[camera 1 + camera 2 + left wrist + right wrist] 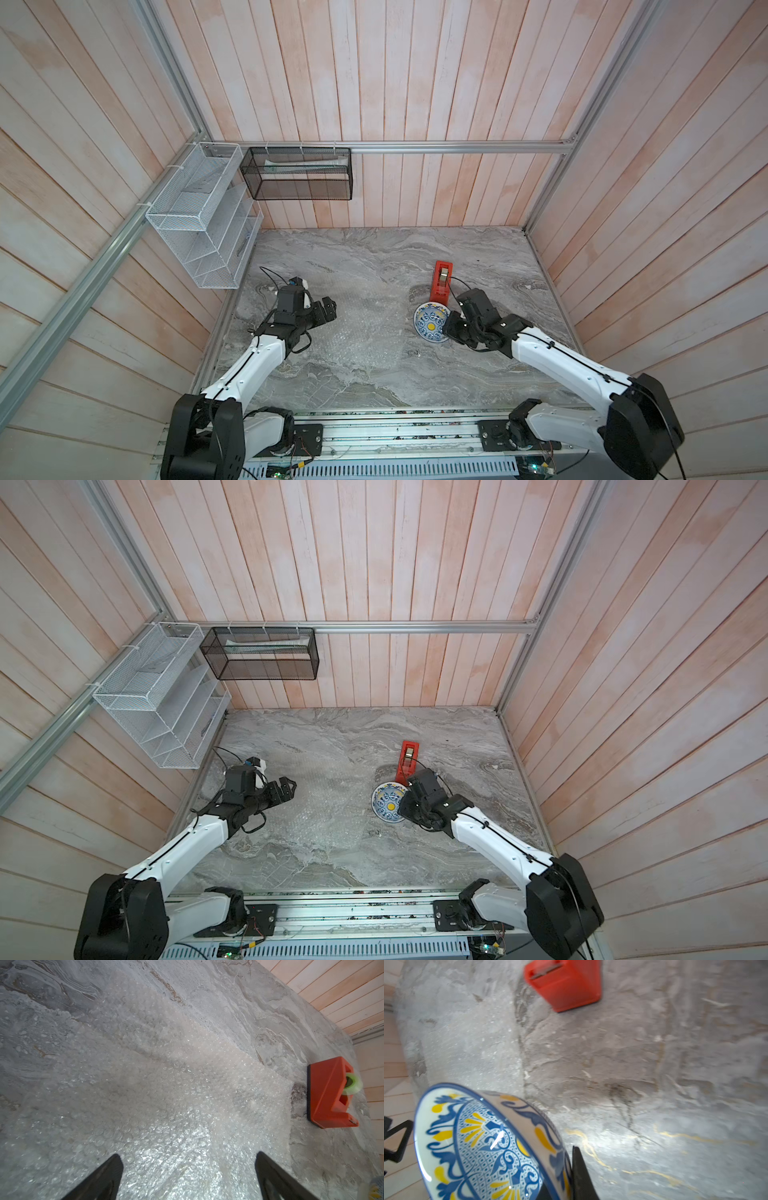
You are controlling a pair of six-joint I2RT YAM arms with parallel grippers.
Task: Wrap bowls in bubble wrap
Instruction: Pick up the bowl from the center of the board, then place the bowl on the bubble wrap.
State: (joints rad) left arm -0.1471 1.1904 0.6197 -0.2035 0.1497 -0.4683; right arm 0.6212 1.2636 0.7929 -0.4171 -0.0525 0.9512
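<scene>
- Currently, right jaws clamp the rim of the bowl (477,1142), tilted.
- I see left jaws wide apart, empty, above the bubble wrap (166,1084).
- The bowl is at that sheet's edge, just beside the red tape dispenser (441,282) on the desk (374,257).

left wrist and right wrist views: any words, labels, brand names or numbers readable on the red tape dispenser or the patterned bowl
None readable. The red plastic tape dispenser shows plain faces; the white round ceramic bowl with blue and yellow floral pattern carries only ornament, no letters or numbers.
</scene>
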